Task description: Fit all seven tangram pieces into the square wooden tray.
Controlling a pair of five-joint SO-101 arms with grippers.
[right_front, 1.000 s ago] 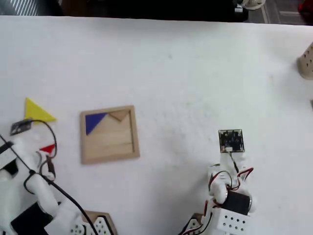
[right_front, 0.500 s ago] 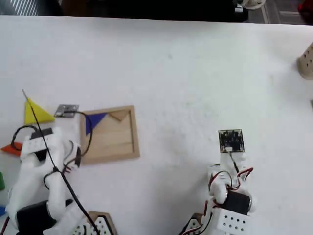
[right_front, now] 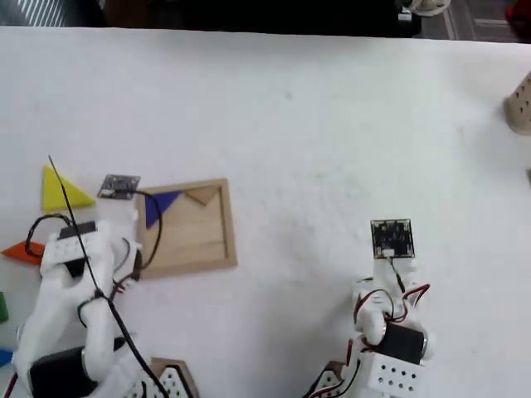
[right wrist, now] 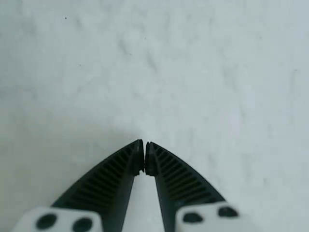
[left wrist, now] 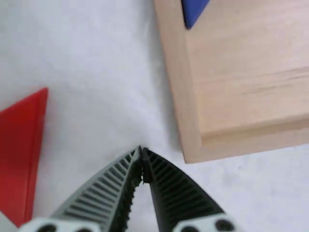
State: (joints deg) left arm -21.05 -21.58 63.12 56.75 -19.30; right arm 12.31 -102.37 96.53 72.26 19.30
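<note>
Triangle piece (right_front: 165, 199) in tray (right_front: 192, 239), loose triangle (right_front: 60, 191) left

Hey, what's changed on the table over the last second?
The left tool swung from the table's left edge toward the wooden tray. Shut and empty, it now sits by the tray's corner. That uncovered an orange piece. The yellow triangle, blue piece, tray and shut right tool stayed put.
</note>
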